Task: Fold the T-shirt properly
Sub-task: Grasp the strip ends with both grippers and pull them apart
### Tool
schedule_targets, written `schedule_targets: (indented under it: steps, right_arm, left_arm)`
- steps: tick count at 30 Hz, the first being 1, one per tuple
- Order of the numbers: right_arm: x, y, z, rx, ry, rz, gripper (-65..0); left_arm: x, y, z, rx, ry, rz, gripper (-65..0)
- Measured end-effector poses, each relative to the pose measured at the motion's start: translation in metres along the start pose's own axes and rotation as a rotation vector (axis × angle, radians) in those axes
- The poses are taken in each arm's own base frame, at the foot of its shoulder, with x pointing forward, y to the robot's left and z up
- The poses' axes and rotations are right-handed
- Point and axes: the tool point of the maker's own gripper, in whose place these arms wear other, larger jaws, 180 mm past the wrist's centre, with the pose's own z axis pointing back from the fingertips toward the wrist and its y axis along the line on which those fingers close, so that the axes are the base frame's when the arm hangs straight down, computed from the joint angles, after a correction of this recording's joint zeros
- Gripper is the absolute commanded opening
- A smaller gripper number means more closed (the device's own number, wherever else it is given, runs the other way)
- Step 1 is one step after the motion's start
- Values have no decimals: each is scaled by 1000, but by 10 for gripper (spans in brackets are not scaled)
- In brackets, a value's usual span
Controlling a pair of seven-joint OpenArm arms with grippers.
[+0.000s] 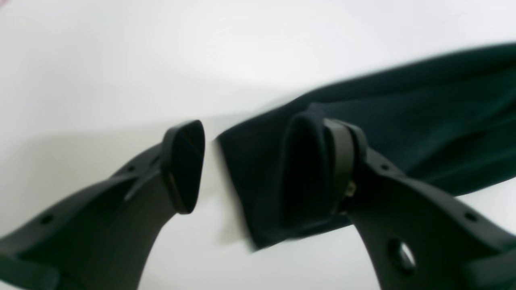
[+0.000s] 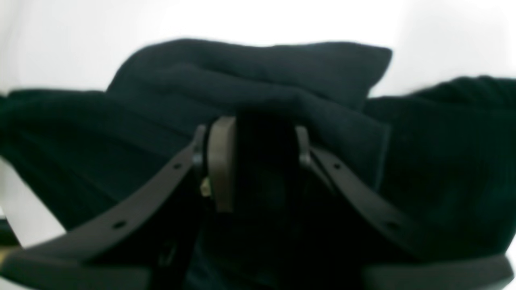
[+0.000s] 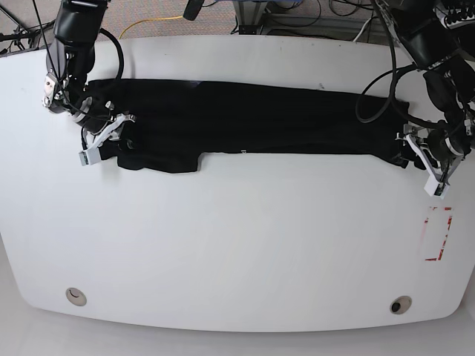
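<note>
The white table point(image 3: 237, 259) gives you the most to work with: its whole near half lies bare, apart from a red-outlined mark point(image 3: 436, 234) near the right edge and two small round fittings close to the near rim. The T-shirt point(image 3: 282, 119) lies across the far half as a long black band, already folded lengthwise, running almost from the left arm's side to the right arm's side of the table. A shorter flap point(image 3: 159, 159) sticks out toward you at the band's left end in the base view.

You look to be between folds: the long fold is laid, and the ends have yet to be brought in. The next move probably calls for both ends lifted together and carried toward the middle, keeping the near edge of the band straight.

Your right gripper point(image 2: 258, 161), at the base view's left, is closed over a thick bunch of cloth; the wrist view shows fabric packed between its pads. Your left gripper point(image 1: 242, 169) stands parted at the band's other end. One pad point(image 1: 183, 165) hangs over bare table, and the cloth's end edge sits between the pads, lying against the other one, so nothing is pinched there yet.

The far rim and cables behind it leave little room; work toward the near side.
</note>
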Motion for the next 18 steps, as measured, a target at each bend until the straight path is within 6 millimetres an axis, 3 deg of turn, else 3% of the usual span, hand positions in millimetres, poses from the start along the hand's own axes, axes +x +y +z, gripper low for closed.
schedule_targets:
  steps: [10,18]
  right_arm:
    - [-3,6,4,-8,42,50,-455]
    - [-5,6,5,-8,41,45,-455]
  left_arm:
    - [29,-29,7,-175,-167,28,-271]
    - [38,-23,20,-193,-221,36,-271]
